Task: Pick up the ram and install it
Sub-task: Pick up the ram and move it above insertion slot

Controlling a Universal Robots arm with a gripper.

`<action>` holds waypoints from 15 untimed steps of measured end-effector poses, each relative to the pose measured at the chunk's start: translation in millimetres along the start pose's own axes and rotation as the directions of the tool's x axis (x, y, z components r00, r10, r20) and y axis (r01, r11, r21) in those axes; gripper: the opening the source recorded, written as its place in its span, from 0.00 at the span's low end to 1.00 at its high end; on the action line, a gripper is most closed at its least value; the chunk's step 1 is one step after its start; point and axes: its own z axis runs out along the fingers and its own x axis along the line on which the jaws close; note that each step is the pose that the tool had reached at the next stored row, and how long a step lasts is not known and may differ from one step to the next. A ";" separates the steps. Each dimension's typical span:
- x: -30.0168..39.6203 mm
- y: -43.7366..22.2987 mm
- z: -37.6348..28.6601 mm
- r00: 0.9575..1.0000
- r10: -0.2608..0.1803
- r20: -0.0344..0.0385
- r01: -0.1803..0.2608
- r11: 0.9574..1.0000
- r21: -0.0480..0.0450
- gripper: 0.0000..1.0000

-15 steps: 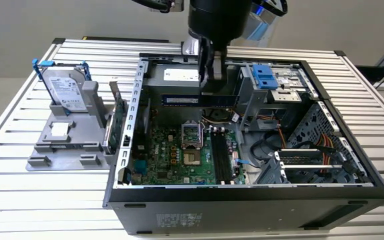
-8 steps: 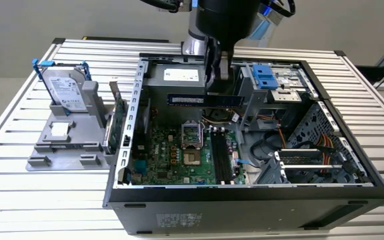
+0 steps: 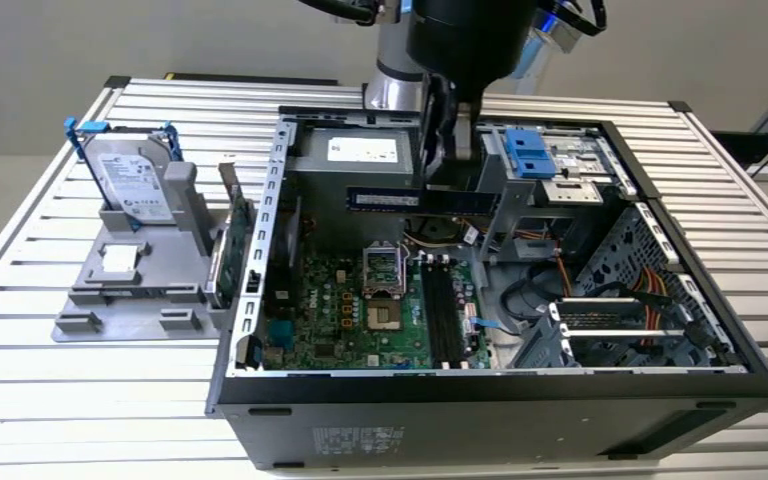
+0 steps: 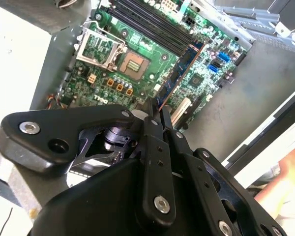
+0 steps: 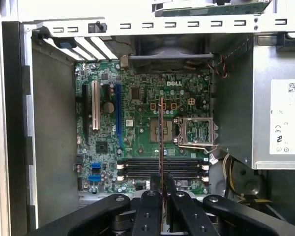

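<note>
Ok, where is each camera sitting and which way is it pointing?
Exterior view: off the arm, raised, looking down into the open computer case; shows the arm and the end effector holding the ram over the motherboard.
First wrist view: at the wrist, looking straight down past the end effector onto the motherboard.
Second wrist view: at the wrist, looking obliquely past the end effector across the same board.
Shared: both wrist views show the ram edge-on in the end effector.
</note>
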 end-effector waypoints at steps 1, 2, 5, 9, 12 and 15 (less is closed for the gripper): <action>-0.1 -0.9 0.0 1.000 0.001 0.000 -0.001 1.000 0.000 0.00; -0.1 -2.0 0.0 1.000 0.001 0.000 -0.001 1.000 0.000 0.00; -0.4 -5.2 -0.1 1.000 0.003 0.000 -0.003 1.000 0.000 0.00; -0.7 -9.5 -0.2 1.000 0.005 0.000 -0.005 1.000 0.000 0.00; -1.1 -13.7 -0.3 1.000 0.006 0.000 -0.006 1.000 0.000 0.00; -1.4 -17.8 -0.4 1.000 0.007 0.000 -0.007 1.000 0.000 0.00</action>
